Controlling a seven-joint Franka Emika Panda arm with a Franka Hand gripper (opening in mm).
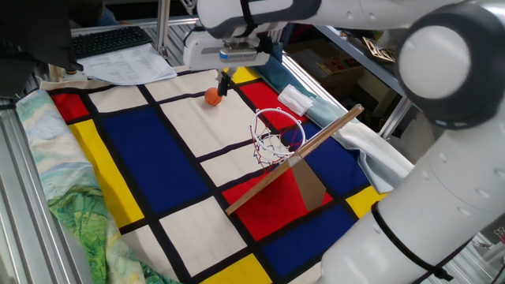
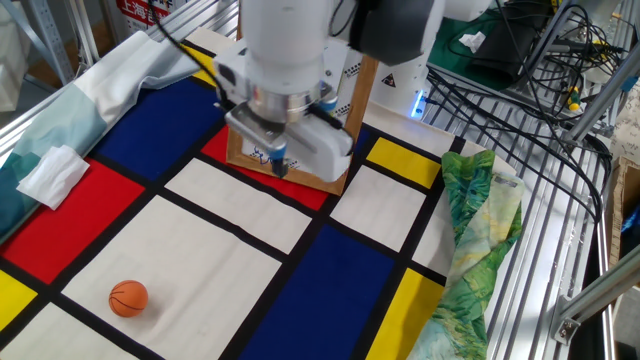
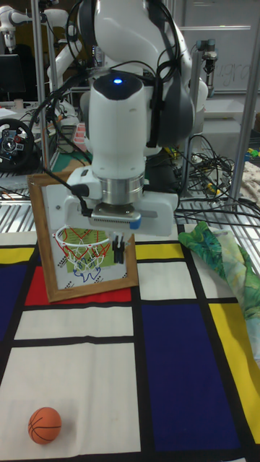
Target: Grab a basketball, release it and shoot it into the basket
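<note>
The basketball (image 1: 212, 96) (image 2: 128, 298) (image 3: 45, 424) is a small orange ball lying on a white square of the checkered cloth. My gripper (image 1: 223, 81) (image 2: 279, 163) (image 3: 120, 251) hangs above the cloth, apart from the ball, its fingers close together with nothing between them. In one fixed view it lines up just above and right of the ball; the other views show a wide gap between them. The basket (image 1: 278, 126) (image 3: 83, 242) has a white rim and a red-white-blue net, and is fixed to a slanted brown board (image 1: 304, 158) (image 2: 340, 182). My gripper partly hides it.
A folded white cloth (image 1: 296, 100) (image 2: 52, 172) lies beside a red square. A green patterned cloth (image 1: 71, 213) (image 2: 478, 225) is bunched along one table edge. A pale blue cloth (image 2: 120, 75) drapes another side. Papers and a keyboard (image 1: 110, 39) sit beyond the ball's end; cables (image 2: 520, 90) lie behind the board.
</note>
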